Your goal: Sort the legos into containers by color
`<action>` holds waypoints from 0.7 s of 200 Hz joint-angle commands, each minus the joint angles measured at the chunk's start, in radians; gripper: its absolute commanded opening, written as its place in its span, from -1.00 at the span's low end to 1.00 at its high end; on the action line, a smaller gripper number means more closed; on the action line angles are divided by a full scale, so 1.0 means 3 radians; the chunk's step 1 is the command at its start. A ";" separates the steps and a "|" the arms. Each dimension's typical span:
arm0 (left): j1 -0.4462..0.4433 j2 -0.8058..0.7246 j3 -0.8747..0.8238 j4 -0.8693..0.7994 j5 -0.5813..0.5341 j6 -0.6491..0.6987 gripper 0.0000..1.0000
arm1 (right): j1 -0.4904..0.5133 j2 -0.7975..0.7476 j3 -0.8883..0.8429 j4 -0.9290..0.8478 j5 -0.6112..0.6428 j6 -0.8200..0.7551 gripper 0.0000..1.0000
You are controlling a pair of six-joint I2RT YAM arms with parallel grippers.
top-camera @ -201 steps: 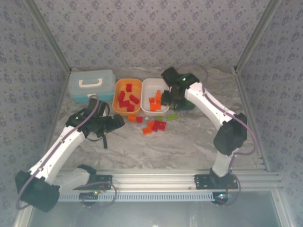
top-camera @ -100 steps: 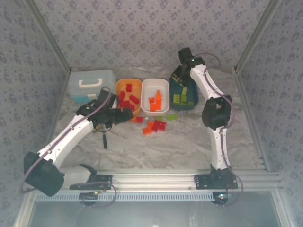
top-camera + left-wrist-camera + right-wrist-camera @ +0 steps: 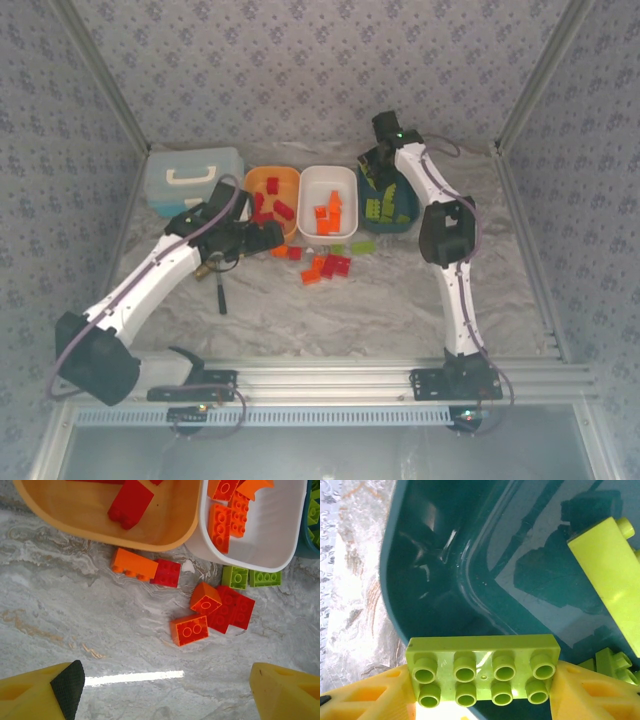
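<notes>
- Along the back, left to right: case [image 3: 190, 178], left tray [image 3: 248, 205], middle tray [image 3: 312, 188], right tray [image 3: 402, 222].
- Just before the trays: loose bricks [image 3: 326, 265].
- Farther left: tool [image 3: 221, 296].

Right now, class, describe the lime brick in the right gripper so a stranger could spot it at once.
Find the dark teal tray, rightmost of three in a row. The right gripper hangs over it, and clamped between its yellow fingers is a lime brick with eight studs. The other lime bricks lie loose in the tray or on the table; this one is held.

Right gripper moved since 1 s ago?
Yes. The right gripper went from beside the white tray toward the back wall, to the far end of the dark teal tray.
</notes>
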 commanded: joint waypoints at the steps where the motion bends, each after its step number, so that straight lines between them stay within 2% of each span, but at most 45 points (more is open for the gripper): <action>1: -0.0024 0.0184 0.0180 -0.0064 -0.0064 0.0189 0.74 | -0.0053 0.0083 0.0029 -0.0067 -0.0024 0.0246 0.30; 27: -0.0027 0.0415 0.0244 -0.0096 -0.0102 0.0286 0.68 | -0.0077 0.0094 0.0064 -0.0079 -0.0062 0.0216 0.39; 68: -0.0117 0.0598 0.0274 -0.0030 -0.0111 0.0367 0.63 | -0.0062 0.0054 0.0391 -0.0311 -0.0004 -0.0114 0.66; 114: -0.0247 0.0718 0.0263 0.0022 -0.0091 0.0441 0.58 | 0.0027 -0.0353 0.0324 -0.0452 0.0160 -0.0581 0.69; 140: -0.0545 0.0854 0.0244 0.0009 -0.0109 0.0908 0.49 | 0.0197 -0.0760 0.0055 -0.0468 0.0319 -0.1097 0.66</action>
